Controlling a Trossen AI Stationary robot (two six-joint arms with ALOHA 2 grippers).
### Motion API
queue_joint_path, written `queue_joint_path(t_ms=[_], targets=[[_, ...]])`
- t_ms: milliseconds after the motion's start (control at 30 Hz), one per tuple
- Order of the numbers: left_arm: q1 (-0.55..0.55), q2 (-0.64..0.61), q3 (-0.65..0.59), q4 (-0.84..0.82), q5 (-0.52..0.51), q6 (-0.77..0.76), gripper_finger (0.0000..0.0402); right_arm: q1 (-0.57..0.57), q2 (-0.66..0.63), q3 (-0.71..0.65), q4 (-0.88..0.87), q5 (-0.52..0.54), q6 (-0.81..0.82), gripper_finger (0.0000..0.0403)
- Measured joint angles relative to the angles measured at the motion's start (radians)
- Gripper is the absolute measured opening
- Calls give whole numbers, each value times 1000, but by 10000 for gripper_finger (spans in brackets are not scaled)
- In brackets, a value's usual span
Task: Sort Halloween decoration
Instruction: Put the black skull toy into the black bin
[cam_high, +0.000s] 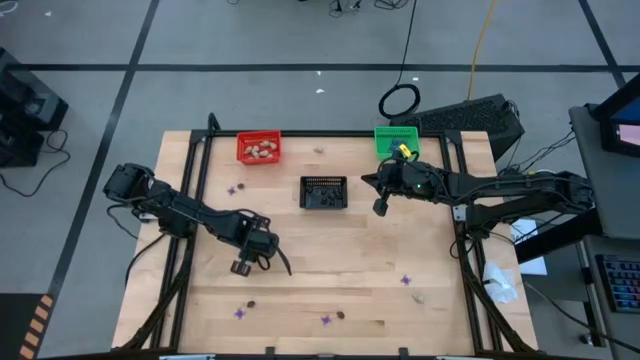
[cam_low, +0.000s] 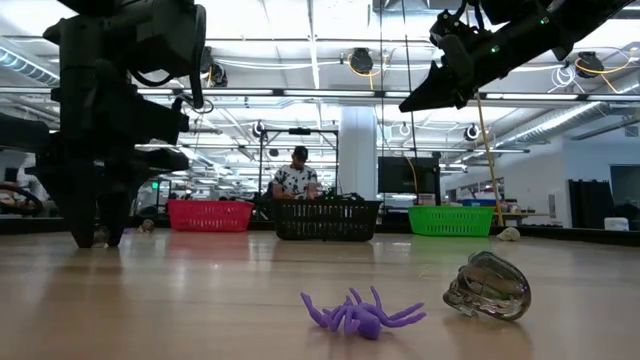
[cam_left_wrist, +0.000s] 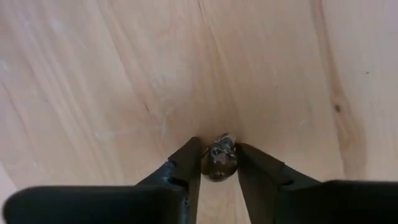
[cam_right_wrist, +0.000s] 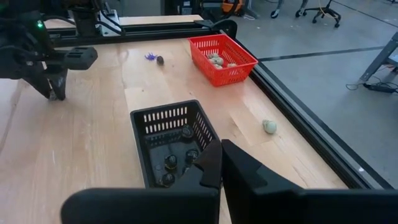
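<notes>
My left gripper (cam_high: 243, 266) points down at the table's near left, with its tips on the wood (cam_low: 96, 236). It is shut on a shiny dark brown trinket (cam_left_wrist: 219, 162). My right gripper (cam_high: 380, 208) hangs shut and empty above the table, right of the black basket (cam_high: 323, 192), which holds dark bits (cam_right_wrist: 171, 162). The red basket (cam_high: 258, 148) holds pale lumps (cam_right_wrist: 217, 60). Purple spiky trinkets (cam_high: 233, 189) (cam_high: 325, 320) (cam_high: 405, 281), dark bits (cam_high: 251, 304) (cam_high: 340, 315) and a pale lump (cam_right_wrist: 268, 126) lie loose on the wood. My left gripper pinches the dark brown trinket's two opposite sides (cam_left_wrist: 205, 163) between its two fingertips (cam_left_wrist: 189, 165), which come from above and point down. The trinket sits at the fingers' free ends, close over the wood. Whether it rests on the wood, I cannot tell.
A green basket (cam_high: 396, 140) stands at the far right of the table. Close to the low camera lie a purple spider (cam_low: 360, 315) and a shiny skull-shaped trinket (cam_low: 488, 285). A black frame rail (cam_right_wrist: 292, 93) runs along the table's edges. A person (cam_low: 297, 178) sits beyond the table.
</notes>
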Motion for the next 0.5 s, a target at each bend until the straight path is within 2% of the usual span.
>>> queue_joint_path(t_ms=[300, 500], targets=[[8, -6, 42, 34, -13, 17, 50, 0, 0, 0, 0, 0, -1, 0], [118, -29, 127, 109, -30, 11, 48, 0, 0, 0, 4, 0, -2, 0]])
